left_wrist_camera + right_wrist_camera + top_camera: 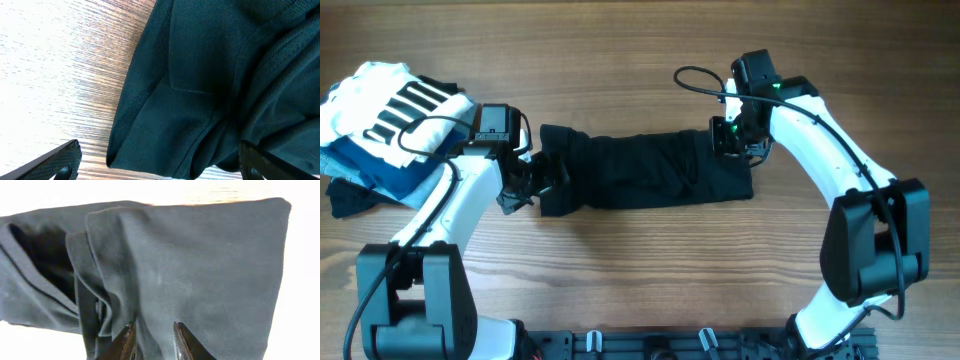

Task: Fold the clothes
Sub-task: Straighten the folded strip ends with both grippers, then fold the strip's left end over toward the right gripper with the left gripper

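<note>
The black shirt (640, 170) lies folded into a long strip across the middle of the wooden table. My left gripper (532, 182) is at its left end. In the left wrist view the jaws (159, 147) are wide open, with the shirt's folded edge (200, 90) lying between them. My right gripper (728, 135) is at the strip's far right corner. In the right wrist view its fingers (151, 330) are close together above the shirt (200, 265), holding nothing. The collar and chest logo are hidden.
A pile of other garments sits at the far left: a white one with black stripes (390, 105) on top of blue folded ones (380, 175). Bare wooden table (640, 270) lies in front of the shirt.
</note>
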`<state>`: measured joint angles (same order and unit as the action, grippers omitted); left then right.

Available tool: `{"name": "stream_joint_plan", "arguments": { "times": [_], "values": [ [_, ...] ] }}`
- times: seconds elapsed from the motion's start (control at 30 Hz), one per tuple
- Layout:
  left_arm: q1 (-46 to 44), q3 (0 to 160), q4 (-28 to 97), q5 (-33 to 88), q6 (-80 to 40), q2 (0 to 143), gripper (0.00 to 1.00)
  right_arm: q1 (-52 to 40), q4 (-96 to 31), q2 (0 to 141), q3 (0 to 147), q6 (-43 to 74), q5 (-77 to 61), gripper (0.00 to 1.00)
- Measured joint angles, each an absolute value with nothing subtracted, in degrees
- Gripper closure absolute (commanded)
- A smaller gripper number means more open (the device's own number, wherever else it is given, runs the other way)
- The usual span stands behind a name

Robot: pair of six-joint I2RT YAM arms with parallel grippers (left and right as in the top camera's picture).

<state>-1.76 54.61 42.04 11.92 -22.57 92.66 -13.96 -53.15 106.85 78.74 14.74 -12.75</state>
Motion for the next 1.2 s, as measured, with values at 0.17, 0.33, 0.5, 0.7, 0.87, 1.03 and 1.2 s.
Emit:
{"name": "stream_joint_plan", "arguments": {
  "times": [0.17, 0.33, 0.5, 0.7, 0.87, 1.03, 1.2],
  "values": [
    [-1.76, 54.61, 41.95, 11.92, -22.57, 92.66, 0.0, -18.48, -47.46, 106.85, 74.22, 14.74, -14.22, 0.74],
    [-1.76, 54.61, 39.2, 11.92, -22.31, 92.66, 0.0, -23.77, -39.68, 106.85, 69.52, 14.81, -15.38, 0.64],
    [-1.76, 54.63, 36.27, 13.72, -18.28, 92.66, 0.0, -23.86, -36.27, 106.85, 68.38, 14.98, -15.42, 0.59],
    [-1.76, 54.68, 30.5, 15.11, -14.17, 96.86, 0.0, -23.83, -36.05, 106.85, 68.36, 14.98, -15.42, 0.58],
    [-1.58, 56.16, 28.1, 19.81, -13.06, 101.51, 0.19, -23.83, -36.07, 106.85, 68.36, 14.98, -15.42, 0.58],
    [-1.43, 56.64, 28.69, 26.37, -10.72, 103.79, 0.74, -23.83, -36.12, 106.85, 68.36, 14.98, -15.42, 0.58],
    [-1.37, 56.34, 28.86, 27.79, -9.74, 104.49, 0.96, -23.83, -36.82, 106.85, 68.34, 15.14, -15.42, 0.64]
  ]
}}
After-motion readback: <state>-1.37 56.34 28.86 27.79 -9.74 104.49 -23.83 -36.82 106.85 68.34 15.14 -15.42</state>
